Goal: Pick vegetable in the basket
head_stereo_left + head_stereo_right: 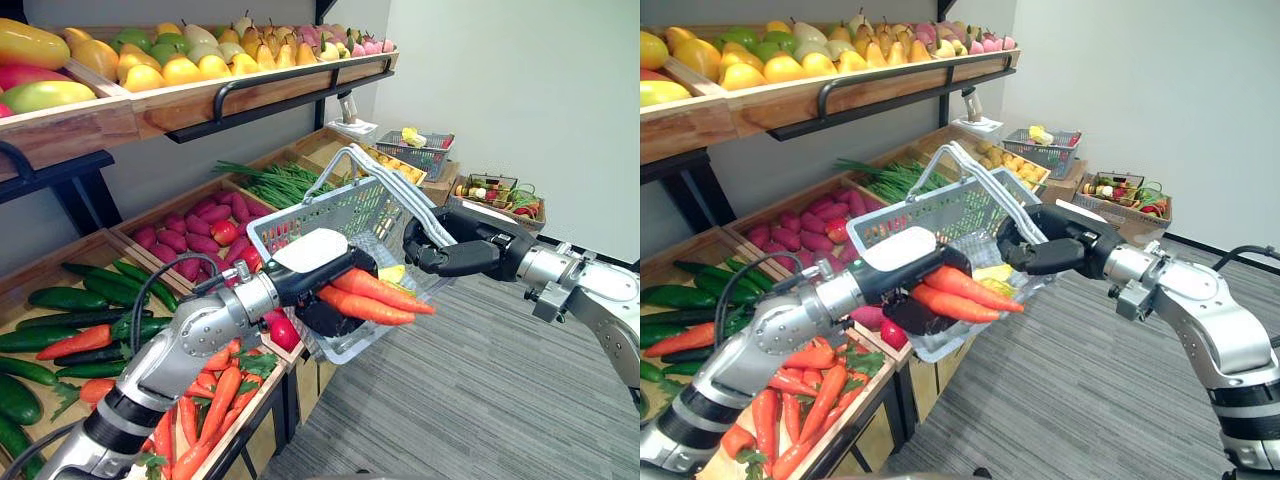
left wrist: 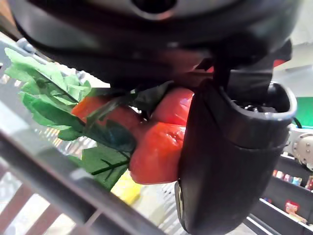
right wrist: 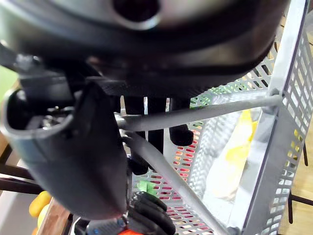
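Note:
My left hand (image 1: pixel 322 272) is shut on a bunch of orange carrots (image 1: pixel 372 295), holding them over the open top of the grey wire basket (image 1: pixel 340 215). The left wrist view shows the carrots (image 2: pixel 154 144) and their green leaves (image 2: pixel 54 105) clamped under the hand (image 2: pixel 230 161), just above the basket's rim. My right hand (image 1: pixel 450 250) grips the basket's grey handles (image 3: pixel 195 115) from the right and holds it in the air beside the shelves. Something yellow (image 3: pixel 234 154) lies inside the basket.
The low crates to the left hold carrots (image 1: pixel 205 400), cucumbers (image 1: pixel 70 300), red radishes (image 1: pixel 190 235) and green beans (image 1: pixel 285 180). An upper shelf (image 1: pixel 260 90) carries fruit. More baskets (image 1: pixel 415 150) and a crate (image 1: pixel 500 195) stand at the far wall, with grey floor on the right.

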